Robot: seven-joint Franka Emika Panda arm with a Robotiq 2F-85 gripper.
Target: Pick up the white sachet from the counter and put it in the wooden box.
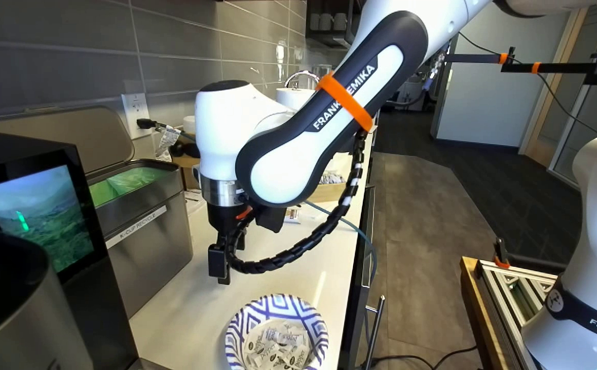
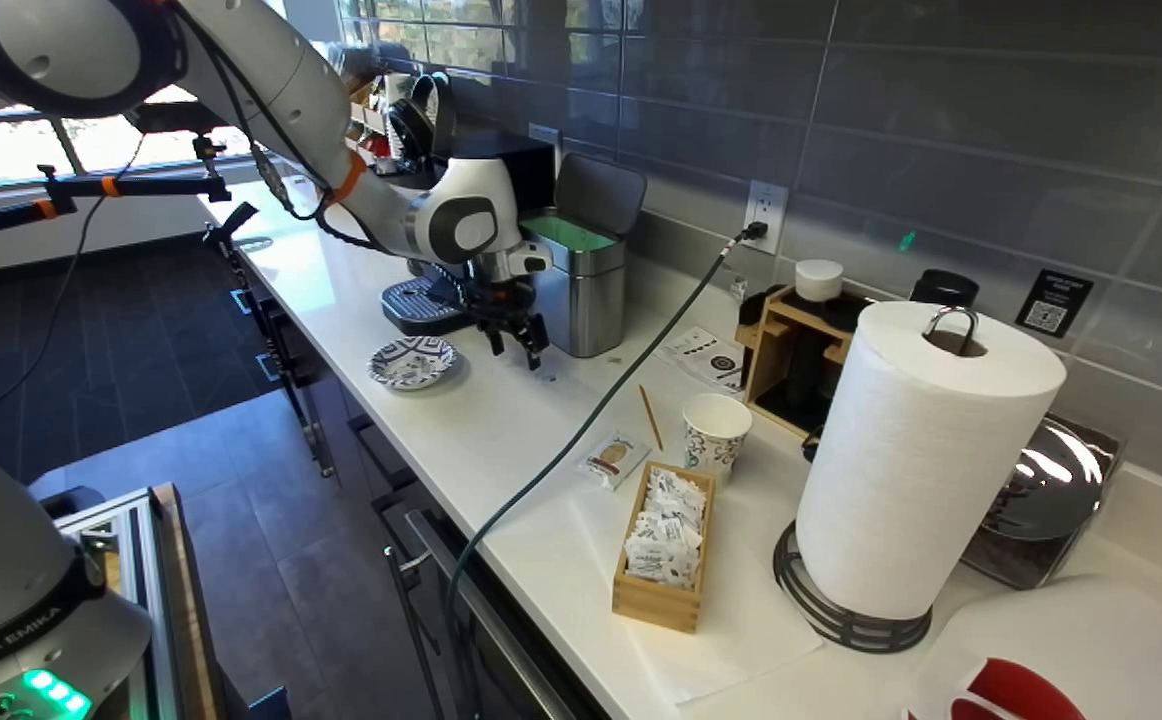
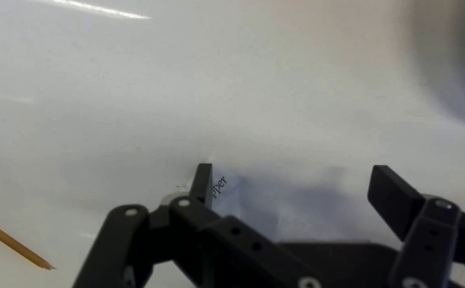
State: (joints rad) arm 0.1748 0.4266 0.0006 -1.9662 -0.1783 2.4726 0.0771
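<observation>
The white sachet lies flat on the counter in the wrist view, with the letters "pper" showing. It is partly hidden by the left finger of my gripper. My gripper is open, its fingers wide apart, low over the counter, with the sachet by the left finger. The gripper also shows in both exterior views. I cannot make out the sachet clearly in the exterior views. The wooden box stands on the counter, filled with several sachets, and shows partly behind the arm in an exterior view.
A blue-and-white bowl of sachets stands near the gripper. A metal bin is beside the arm. A cable crosses the counter between gripper and box. A brown stick, a paper cup and a flat packet lie nearby.
</observation>
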